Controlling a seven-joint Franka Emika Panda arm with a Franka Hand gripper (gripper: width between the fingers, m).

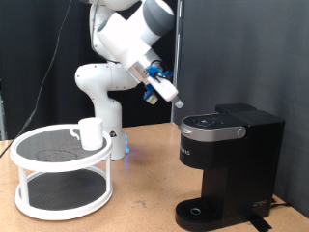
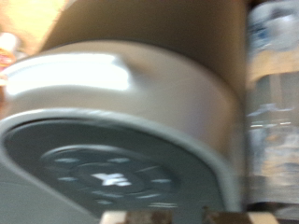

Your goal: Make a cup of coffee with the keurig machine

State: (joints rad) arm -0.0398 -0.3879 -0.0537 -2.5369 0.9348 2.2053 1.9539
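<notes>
The Keurig (image 1: pixel 227 166) sits on the bench (image 1: pixel 135 217), lid down, its silver-ringed top facing up and the round drip base at its foot with nothing standing on it. The gripper (image 1: pixel 177 100) hangs in the air just above and beside the Keurig's top, on the side facing the rack, tilted down toward the lid and not touching it. From the exterior view I cannot tell whether its fingers are spread or closed, and nothing shows between them. The wrist view is filled by the Keurig's lid (image 2: pixel 121 140) seen close and blurred: a dark round panel with faint button marks, ringed in silver, and a bright glare on the rim. Only slivers of fingertips (image 2: pixel 117 217) show at the frame edge, too little to judge the gap. The cup (image 1: pixel 91 133) is well apart from the Keurig, upright on the upper tier of a white two-tier rack (image 1: pixel 60 174) with dark mesh shelves, handle pointing away from the Keurig. The arm's white base (image 1: pixel 104 92) stands behind the rack, farther from the Keurig than the gripper is.
</notes>
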